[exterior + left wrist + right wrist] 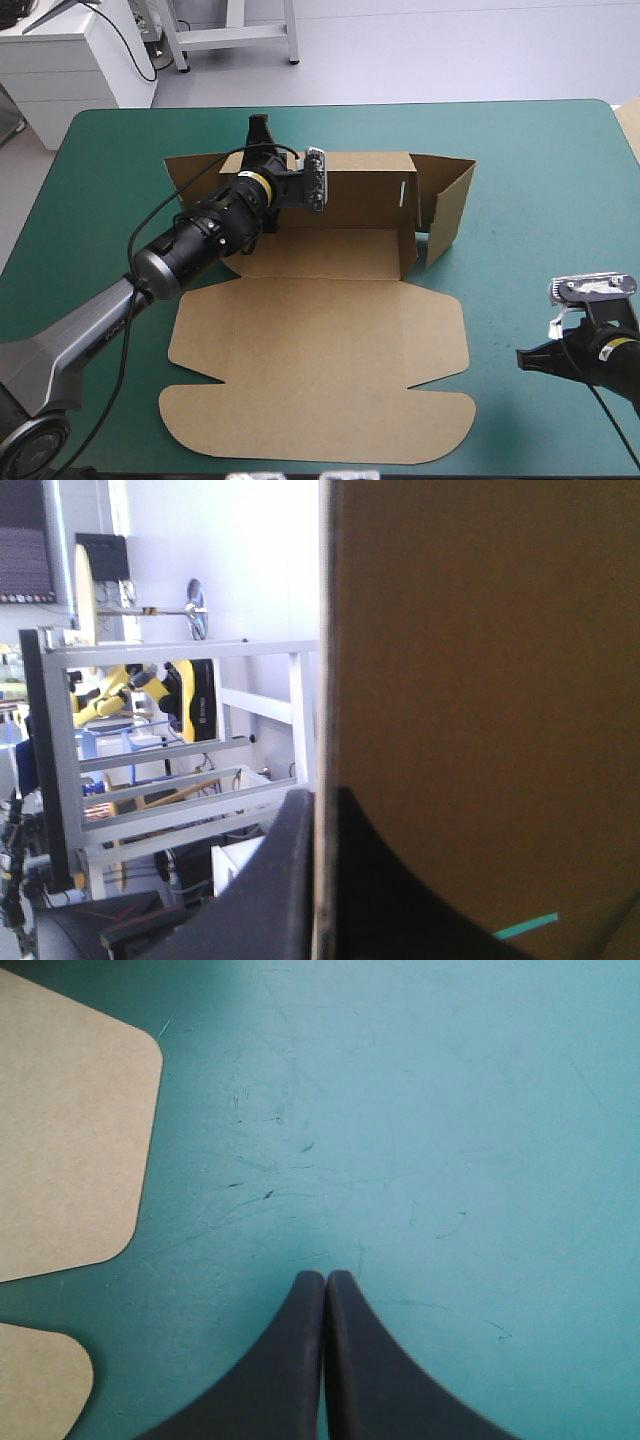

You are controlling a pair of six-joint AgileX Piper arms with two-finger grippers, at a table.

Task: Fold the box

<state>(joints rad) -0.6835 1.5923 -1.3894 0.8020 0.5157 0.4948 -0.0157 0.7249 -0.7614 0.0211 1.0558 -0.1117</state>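
Observation:
The brown box lies spread on the teal-green cover, its lid and rounded flaps flat toward the front. Its back wall stands raised, and a side wall is up at the right end. My left gripper is at the back wall's top edge. In the left wrist view the board's edge runs between the black fingers of the left gripper, which is shut on it. My right gripper is shut on nothing, low over the cover, just right of the box's rounded flaps.
Bare teal-green cover stretches from the box to the table's right edge. A pale edge shows at the far right of the table. The table's front edge lies close below the box's front flap.

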